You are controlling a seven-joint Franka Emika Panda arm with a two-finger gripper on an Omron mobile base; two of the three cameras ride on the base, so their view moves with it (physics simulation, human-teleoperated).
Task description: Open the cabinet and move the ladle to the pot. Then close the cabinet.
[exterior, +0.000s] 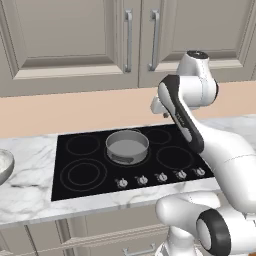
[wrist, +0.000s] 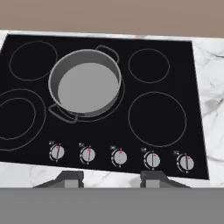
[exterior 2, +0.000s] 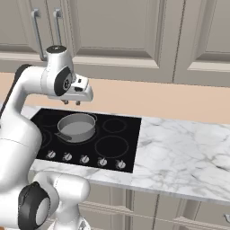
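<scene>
The cabinet (exterior: 65,35) hangs on the wall above the stove with both doors shut, its two vertical silver handles (exterior: 128,40) side by side; its right door (exterior 2: 112,27) shows from the other side too. The ladle is hidden. The grey pot (exterior: 127,145) (exterior 2: 76,126) (wrist: 85,83) stands empty in the middle of the black cooktop. My gripper (exterior 2: 72,103) (wrist: 111,178) hovers above the cooktop, to the right of the pot and below the cabinet, pointing down. Its fingers (wrist: 70,178) are apart with nothing between them.
The black cooktop (exterior: 165,160) has several burner rings and a row of knobs (wrist: 119,157) along its front. A whitish bowl (exterior: 4,165) sits on the marble counter at the far left. More marble counter (exterior 2: 179,148) stretches right of the stove.
</scene>
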